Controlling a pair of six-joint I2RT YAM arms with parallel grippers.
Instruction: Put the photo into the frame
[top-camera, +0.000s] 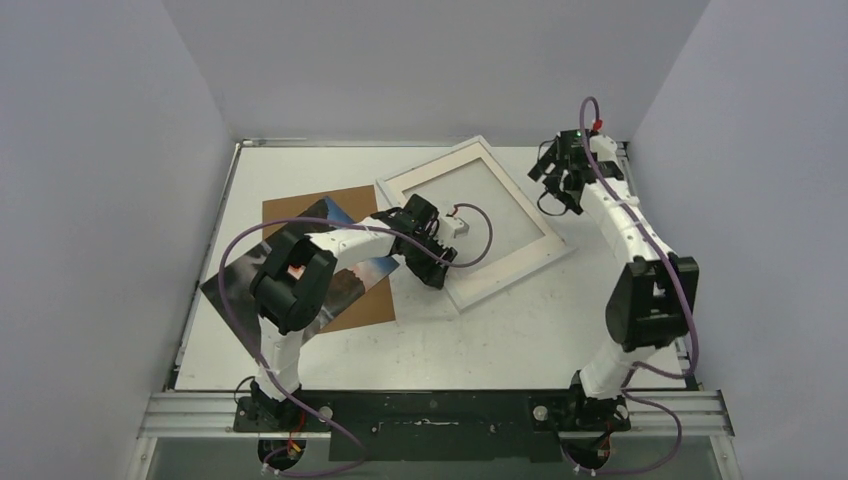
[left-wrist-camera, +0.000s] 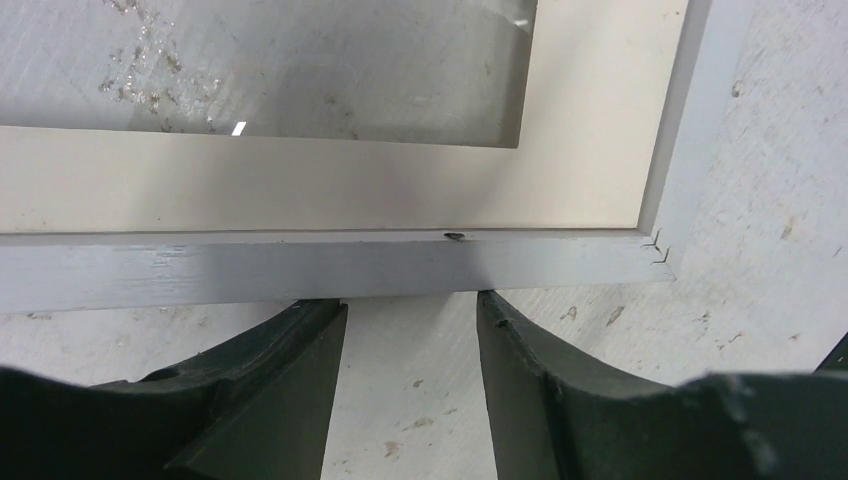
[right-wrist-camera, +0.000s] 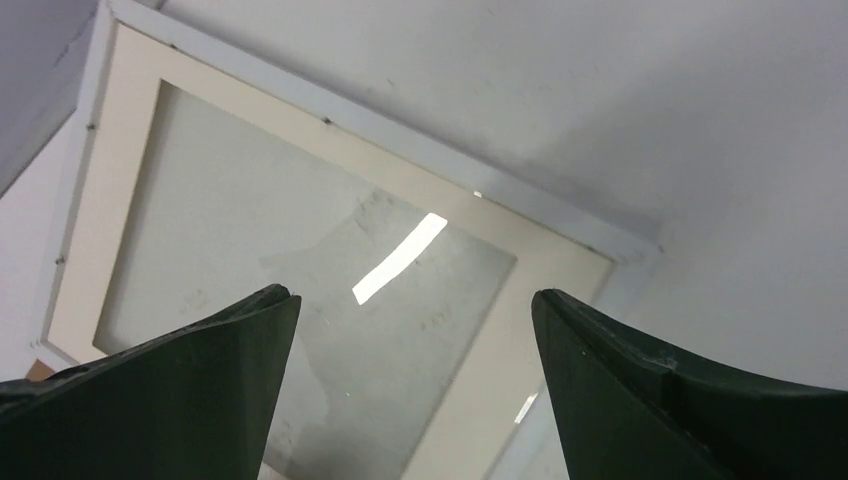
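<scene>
The white frame (top-camera: 515, 272) lies tilted at the table's middle, with a cream mat (left-wrist-camera: 300, 190) and glass in it. The photo (top-camera: 232, 280) lies to its left on a brown board (top-camera: 365, 305), partly hidden under my left arm. My left gripper (top-camera: 435, 265) is half open and empty. Its fingertips (left-wrist-camera: 330, 310) touch the frame's left rail from outside, and the gripper (left-wrist-camera: 410, 300) is low on the table. My right gripper (top-camera: 555, 190) is open and empty above the frame's far right side. Its view (right-wrist-camera: 415, 295) shows the rail (right-wrist-camera: 400, 130) and mat (right-wrist-camera: 330, 143).
Grey walls close in the table on the left, back and right. The arm bases and a metal rail (top-camera: 430, 410) run along the near edge. A purple cable (top-camera: 480, 240) from the left arm loops over the frame's glass.
</scene>
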